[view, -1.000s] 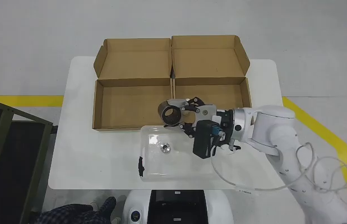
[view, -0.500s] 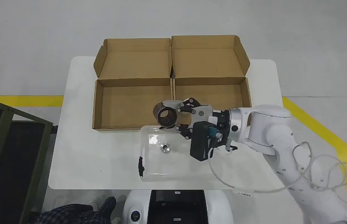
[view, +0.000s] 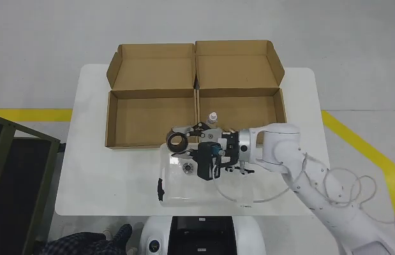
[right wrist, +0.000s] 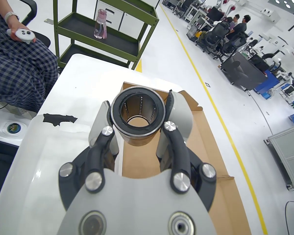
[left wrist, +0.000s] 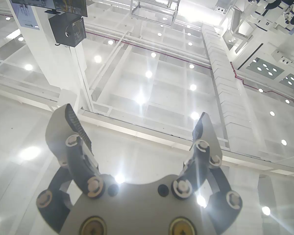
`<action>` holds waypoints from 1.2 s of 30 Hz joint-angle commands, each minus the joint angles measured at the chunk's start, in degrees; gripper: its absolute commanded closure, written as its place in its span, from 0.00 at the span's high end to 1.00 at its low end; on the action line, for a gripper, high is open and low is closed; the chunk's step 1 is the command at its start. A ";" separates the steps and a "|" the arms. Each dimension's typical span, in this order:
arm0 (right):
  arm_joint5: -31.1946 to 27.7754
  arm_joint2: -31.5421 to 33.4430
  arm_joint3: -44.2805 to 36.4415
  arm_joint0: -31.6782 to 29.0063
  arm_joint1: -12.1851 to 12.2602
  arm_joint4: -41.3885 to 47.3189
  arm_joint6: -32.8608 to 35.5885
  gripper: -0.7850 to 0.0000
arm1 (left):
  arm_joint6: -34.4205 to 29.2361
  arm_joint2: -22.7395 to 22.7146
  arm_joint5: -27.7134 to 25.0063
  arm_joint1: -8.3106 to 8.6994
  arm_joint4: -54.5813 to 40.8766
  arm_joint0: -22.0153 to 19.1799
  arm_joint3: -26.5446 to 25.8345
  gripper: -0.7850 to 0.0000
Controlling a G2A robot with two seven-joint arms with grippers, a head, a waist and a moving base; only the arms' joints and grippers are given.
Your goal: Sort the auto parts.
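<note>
Placement is the step in hand. The right gripper [right wrist: 138,105] has its jaws closed on the sides of the bearing sleeve [right wrist: 138,113], with the open bore facing up. From above, the sleeve hangs roughly over the near wall of the left cardboard box [view: 110,124], beside the far corner of the clear tray [view: 163,191].

Recommended procedure (a judgement, not an observation):
- Carry the sleeve fully past the wall and over the box floor.
- Lower it close to the floor before opening; a round body is likely to roll if dropped.
- Keep the fingers off the cardboard wall.

Inventory, left to right:
- Cardboard boxes: two, side by side, lids open.
- Clear tray: one.
- Bearing sleeve: one, gripped.
- Small metal part [view: 187,168]: one, in the tray.
- White-capped part [view: 213,116]: one, in the right cardboard box [view: 281,108].

The left gripper [left wrist: 134,113] is spread wide and holds nothing.
</note>
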 commanded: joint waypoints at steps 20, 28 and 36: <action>4.92 -8.96 19.36 8.03 -5.04 1.80 2.68 0.00 | 0.00 0.00 0.00 0.00 0.00 0.00 0.00 1.00; 5.57 -10.26 23.93 10.56 -6.65 2.56 3.45 0.00 | 0.00 0.00 0.00 0.00 0.00 0.00 0.00 1.00; 5.03 -11.56 28.29 12.04 -8.13 3.94 4.01 0.00 | 0.00 0.00 0.00 0.00 0.00 0.00 0.00 1.00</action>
